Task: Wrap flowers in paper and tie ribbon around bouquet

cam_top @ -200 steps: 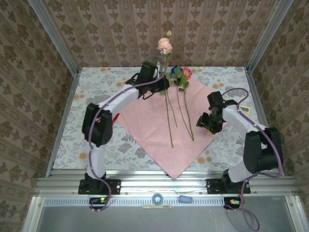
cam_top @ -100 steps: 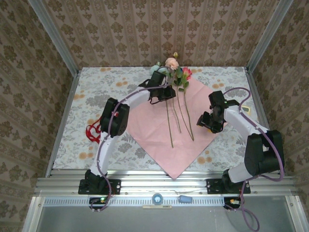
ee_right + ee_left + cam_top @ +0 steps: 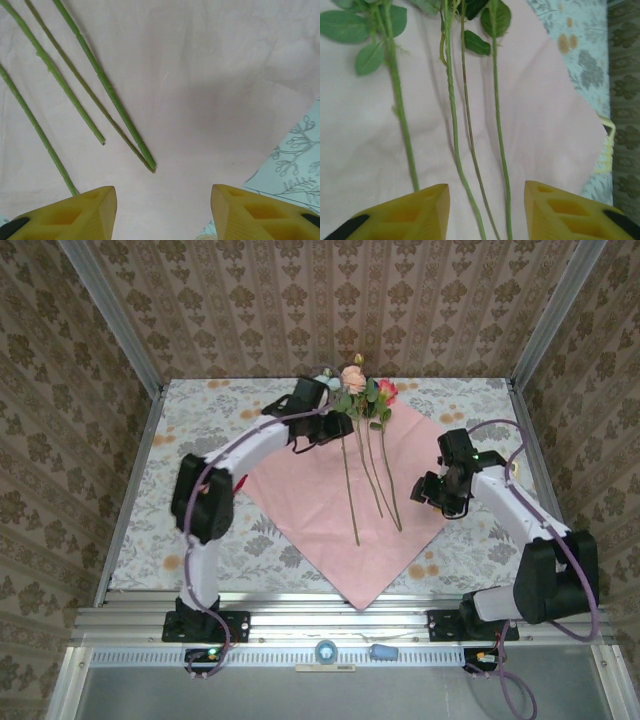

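floral tablecloth (image 3: 200,430), smooth pink paper (image 3: 300,500), thin-stemmed flowers (image 3: 360,400); left end effector (image 3: 484,192) and right end effector (image 3: 162,192) both apart

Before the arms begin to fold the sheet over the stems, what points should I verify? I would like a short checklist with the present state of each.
1. Flowers lying on the paper: ok.
2. Paper flat, pink side up: ok.
3. Stems gathered together: not ok, they lie spread apart.
4. Left end effector open, stems between its jaws, not gripped: ok.
5. Right end effector open and empty: ok.
6. Ribbon reachable: cannot tell, mostly hidden by the left arm.
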Controlling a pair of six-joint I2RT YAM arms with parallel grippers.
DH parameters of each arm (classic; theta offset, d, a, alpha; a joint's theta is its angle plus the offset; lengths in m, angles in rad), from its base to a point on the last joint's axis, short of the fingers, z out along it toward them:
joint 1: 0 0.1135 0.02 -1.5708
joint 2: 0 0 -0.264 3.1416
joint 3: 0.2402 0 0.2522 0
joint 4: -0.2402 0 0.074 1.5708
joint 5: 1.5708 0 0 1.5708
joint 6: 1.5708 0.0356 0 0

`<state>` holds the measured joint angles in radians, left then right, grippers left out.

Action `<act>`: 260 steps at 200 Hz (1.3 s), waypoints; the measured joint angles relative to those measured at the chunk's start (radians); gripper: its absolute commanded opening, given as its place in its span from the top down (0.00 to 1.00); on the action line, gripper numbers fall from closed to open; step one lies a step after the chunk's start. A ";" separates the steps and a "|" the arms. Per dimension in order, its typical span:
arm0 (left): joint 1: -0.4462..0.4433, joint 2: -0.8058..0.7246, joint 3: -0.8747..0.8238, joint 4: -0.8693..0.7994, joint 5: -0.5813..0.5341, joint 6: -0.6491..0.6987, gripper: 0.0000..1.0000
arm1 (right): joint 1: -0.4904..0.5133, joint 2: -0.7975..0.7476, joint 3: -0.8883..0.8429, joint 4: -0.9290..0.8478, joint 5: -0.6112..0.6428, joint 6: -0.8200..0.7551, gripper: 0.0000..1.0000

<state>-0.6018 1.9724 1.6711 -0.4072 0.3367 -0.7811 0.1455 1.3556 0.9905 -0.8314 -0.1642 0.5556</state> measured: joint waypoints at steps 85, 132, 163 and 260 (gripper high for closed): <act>0.010 -0.260 -0.706 0.178 0.052 -0.210 0.92 | 0.594 0.068 0.038 0.017 0.138 -0.109 0.48; 0.109 -0.259 -0.846 0.307 0.069 -0.223 0.96 | 0.866 0.311 0.163 0.047 0.173 -0.163 0.33; 0.146 -0.248 -0.867 0.378 0.109 -0.226 0.97 | 0.972 0.433 0.268 0.047 0.205 -0.201 0.24; 0.164 -0.226 -0.863 0.413 0.138 -0.213 0.97 | 1.011 0.597 0.341 0.024 0.313 -0.234 0.48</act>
<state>-0.4377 1.7462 0.8082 0.0055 0.4744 -0.9939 1.1568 1.9530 1.3319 -0.8070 0.1486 0.3214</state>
